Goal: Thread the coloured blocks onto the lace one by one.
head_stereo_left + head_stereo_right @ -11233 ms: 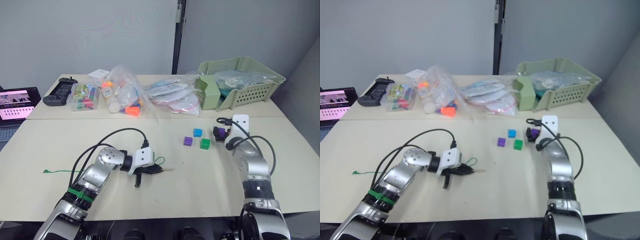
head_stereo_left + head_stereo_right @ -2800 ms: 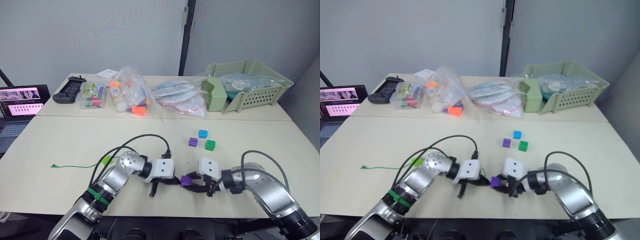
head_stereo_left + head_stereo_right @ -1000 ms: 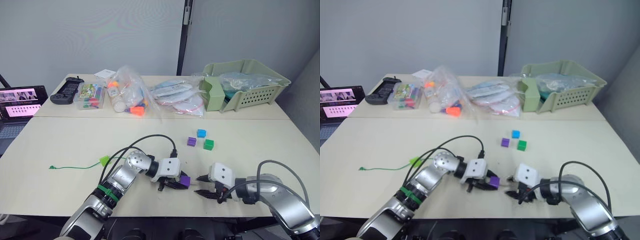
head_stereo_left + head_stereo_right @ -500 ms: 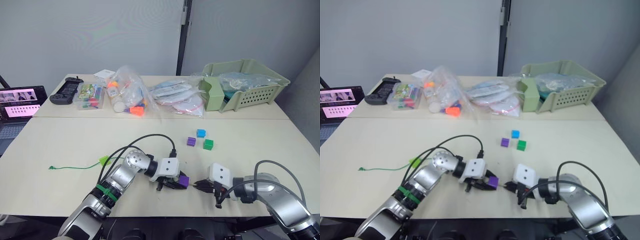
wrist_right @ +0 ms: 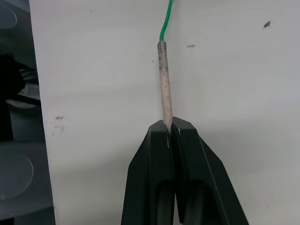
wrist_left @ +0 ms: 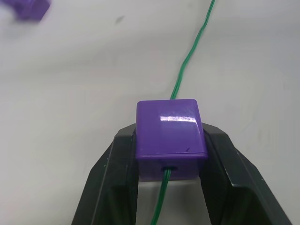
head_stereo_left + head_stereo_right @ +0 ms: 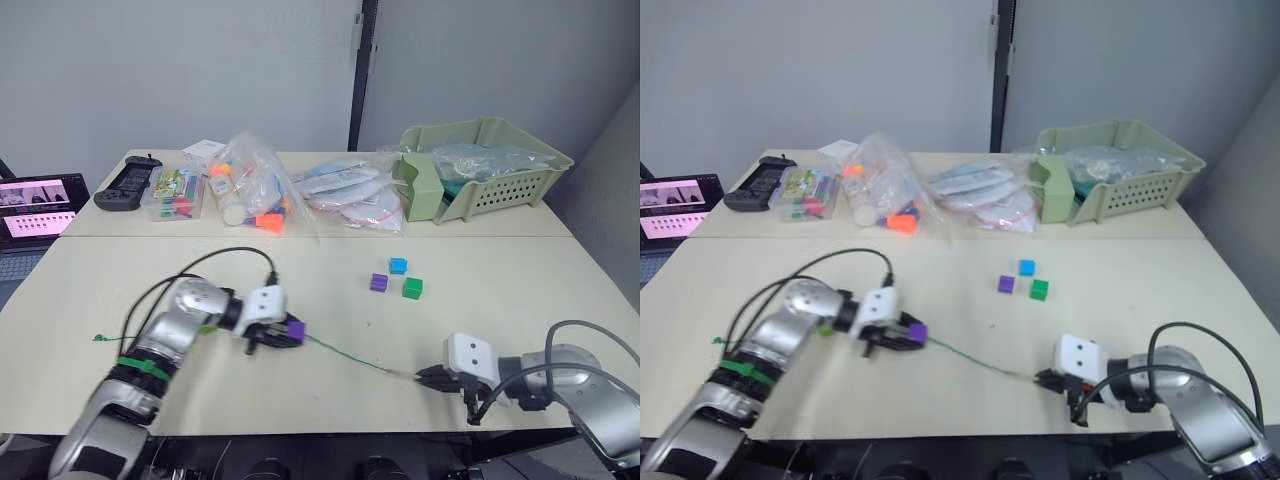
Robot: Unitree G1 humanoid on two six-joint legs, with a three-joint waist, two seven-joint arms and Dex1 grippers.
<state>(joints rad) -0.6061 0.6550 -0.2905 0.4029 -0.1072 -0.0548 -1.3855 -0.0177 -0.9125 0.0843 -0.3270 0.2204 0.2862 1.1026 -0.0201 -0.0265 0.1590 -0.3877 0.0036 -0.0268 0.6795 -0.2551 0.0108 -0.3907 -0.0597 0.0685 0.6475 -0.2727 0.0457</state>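
1 purple block [image 6: 170, 139] is threaded on the lace [image 7: 350, 357] and clamped in the left end effector [image 7: 281, 334]. The lace tip [image 5: 164, 79] is pinched by the right end effector [image 7: 432, 376]. 3 loose blocks [image 7: 396, 280] are left on the table [image 7: 500, 270].

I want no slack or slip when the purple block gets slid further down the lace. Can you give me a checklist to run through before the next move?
1. Left gripper shut on the purple block: ok.
2. Lace runs through the block's hole and out both sides: ok.
3. Right gripper pinches the lace's stiff tip: ok, though only its very end is held.
4. Lace between the grippers free of loops or knots: ok.
5. Loose blocks lie clear of the lace's path: ok.
6. Knot at the lace's far end holds: cannot tell.
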